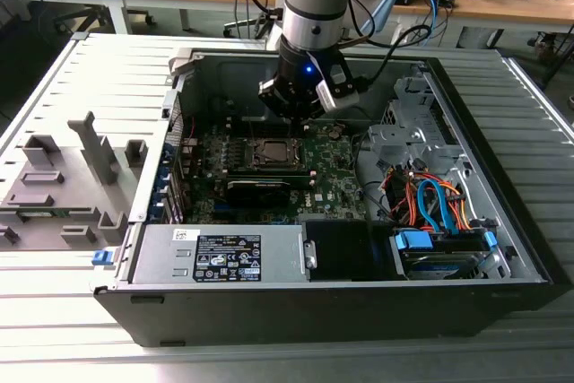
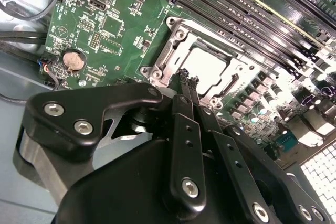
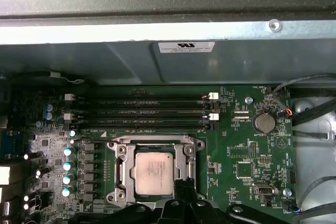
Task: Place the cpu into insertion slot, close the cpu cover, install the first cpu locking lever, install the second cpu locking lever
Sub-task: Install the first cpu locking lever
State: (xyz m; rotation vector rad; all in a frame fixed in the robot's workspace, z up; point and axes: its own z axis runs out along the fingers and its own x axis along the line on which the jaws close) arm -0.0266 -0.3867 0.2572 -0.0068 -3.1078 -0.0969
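The chip (image 3: 153,172) already sits flat in its socket (image 3: 122,177) on the green board (image 3: 239,153), its pale face up, square to the metal rim so that the frame can bear on its edges. The cover frame (image 3: 155,144) appears to lie down around the chip, its window leaving the chip's face bare, though from these angles I cannot be sure it is pressed fully home or whether either locking lever is latched. The tool (image 2: 187,81) hangs just over the socket's edge, on the side toward the round coin battery (image 2: 74,60); its two slim black fingers (image 2: 183,77) stand close together, narrow, with nothing between them, a posture that suits pushing or hooking a thin wire lever rather than carrying a part. In the exterior view the arm (image 1: 313,6) reaches straight down into the open computer case (image 1: 359,302), which lies on its side on the slatted bench (image 1: 54,87) so the board faces up.
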